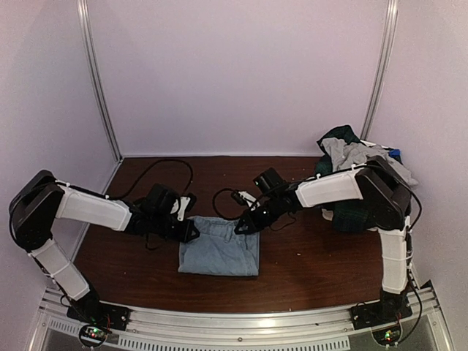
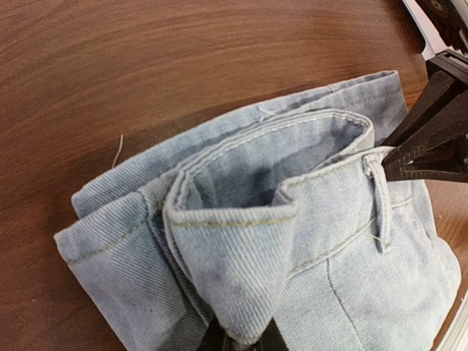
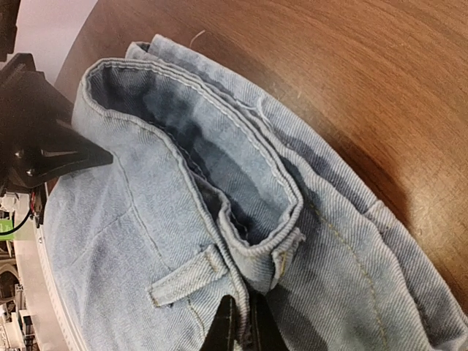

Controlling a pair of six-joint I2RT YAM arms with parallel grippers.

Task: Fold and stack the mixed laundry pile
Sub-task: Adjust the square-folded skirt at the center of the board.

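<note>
Dark wooden table (image 1: 307,270) fills the floor of a small booth with pale walls (image 1: 234,73). On it, the mixed laundry pile (image 1: 344,153) is heaped in the back corner, well to the right of the denim garment (image 1: 219,248) and beyond it, partly hidden by the right arm (image 1: 329,191).

That light blue denim garment lies folded at mid-table, and it is the piece in hand. Its waistband is the far edge and runs left to right, while the body reaches toward the arm bases.

The left gripper (image 1: 191,230) is pinched tight on the far left corner of the denim. The right gripper (image 1: 240,227) is clamped on the far right corner, just beside a belt loop (image 3: 186,278). Each arm is nearer its own corner.

The waistband stands up as a loose ridge between the two grippers. The next move probably is letting go of both corners. The right arm is the nearer one to the pile.
</note>
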